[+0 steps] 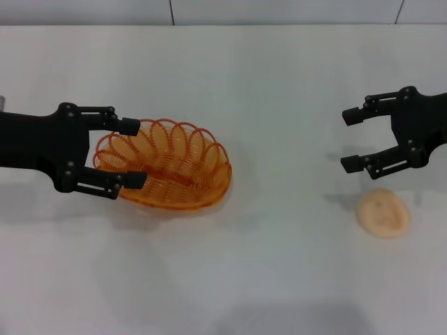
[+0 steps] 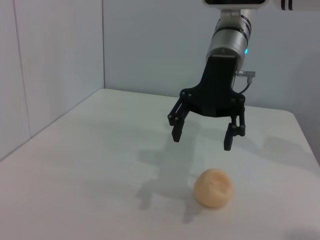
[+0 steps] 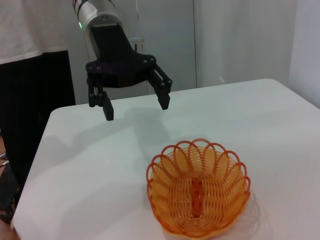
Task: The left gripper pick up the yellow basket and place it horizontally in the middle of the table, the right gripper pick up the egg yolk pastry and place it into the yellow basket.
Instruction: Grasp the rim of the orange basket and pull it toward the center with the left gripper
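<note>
The yellow basket (image 1: 167, 164) lies upright on the white table (image 1: 279, 77), left of centre; it also shows in the right wrist view (image 3: 198, 192). My left gripper (image 1: 131, 153) is open and empty. Its fingertips overlap the basket's left end in the head view, while the right wrist view shows the left gripper (image 3: 135, 106) raised above the table, apart from the basket. The egg yolk pastry (image 1: 383, 212) sits on the table at the right, also in the left wrist view (image 2: 213, 187). My right gripper (image 1: 347, 139) is open and empty, hovering just beyond the pastry, as the left wrist view (image 2: 202, 140) shows.
The table's far edge meets a pale wall (image 1: 279, 10). A black panel (image 3: 30, 100) stands beyond the table's left side. Bare tabletop lies between the basket and the pastry.
</note>
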`<state>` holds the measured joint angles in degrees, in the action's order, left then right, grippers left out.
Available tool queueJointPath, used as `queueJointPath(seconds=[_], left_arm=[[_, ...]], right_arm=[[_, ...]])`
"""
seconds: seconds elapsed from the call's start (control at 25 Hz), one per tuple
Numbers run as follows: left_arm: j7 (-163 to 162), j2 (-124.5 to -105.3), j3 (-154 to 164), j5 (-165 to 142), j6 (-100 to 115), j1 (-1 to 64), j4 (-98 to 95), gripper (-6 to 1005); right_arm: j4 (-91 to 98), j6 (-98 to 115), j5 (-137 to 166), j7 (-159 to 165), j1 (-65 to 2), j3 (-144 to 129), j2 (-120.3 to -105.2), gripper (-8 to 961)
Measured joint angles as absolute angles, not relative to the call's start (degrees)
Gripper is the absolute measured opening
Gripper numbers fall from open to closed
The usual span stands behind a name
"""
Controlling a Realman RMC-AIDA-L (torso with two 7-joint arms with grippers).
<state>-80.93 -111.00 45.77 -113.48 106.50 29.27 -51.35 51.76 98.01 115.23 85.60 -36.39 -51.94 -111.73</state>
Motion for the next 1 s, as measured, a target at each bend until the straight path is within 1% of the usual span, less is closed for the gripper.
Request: queueJointPath(seconds=[1.0], left_arm=[[-81.21,-111.41,45.79,-113.56,105.89,28.92,-51.35,858]], right_arm=[[51.77,97.29,115.22,84.87,-35.95,-51.94,-112.34,836]])
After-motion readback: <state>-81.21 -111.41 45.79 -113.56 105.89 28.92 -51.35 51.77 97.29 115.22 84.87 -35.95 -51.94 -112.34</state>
